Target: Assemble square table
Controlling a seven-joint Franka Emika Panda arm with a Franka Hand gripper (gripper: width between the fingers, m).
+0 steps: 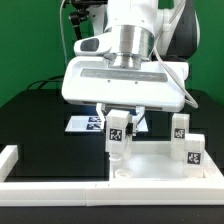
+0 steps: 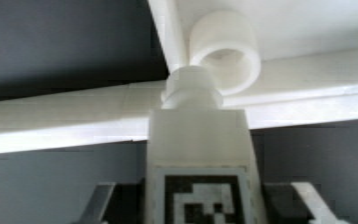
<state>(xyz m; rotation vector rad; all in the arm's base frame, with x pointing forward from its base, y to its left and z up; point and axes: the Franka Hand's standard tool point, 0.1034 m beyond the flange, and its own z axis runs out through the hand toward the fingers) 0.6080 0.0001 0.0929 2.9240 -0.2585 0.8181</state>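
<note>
My gripper (image 1: 120,124) is shut on a white tagged leg block (image 1: 118,137) and holds it upright over the near left corner of the square table slab (image 1: 152,168). The leg's lower end is at or just above the slab; I cannot tell whether it touches. Two more tagged legs (image 1: 181,126) (image 1: 193,152) stand upright on the slab's right side. In the wrist view the held leg (image 2: 197,140) runs out between the dark fingers (image 2: 112,202) of my gripper (image 2: 202,203). Its narrow tip points at a rounded white part of the slab (image 2: 233,58).
The marker board (image 1: 84,123) lies flat on the black table behind the gripper. A long white border rail (image 1: 60,190) runs along the front, with a raised end at the exterior view's left (image 1: 12,158). It crosses the wrist view as a white band (image 2: 60,118).
</note>
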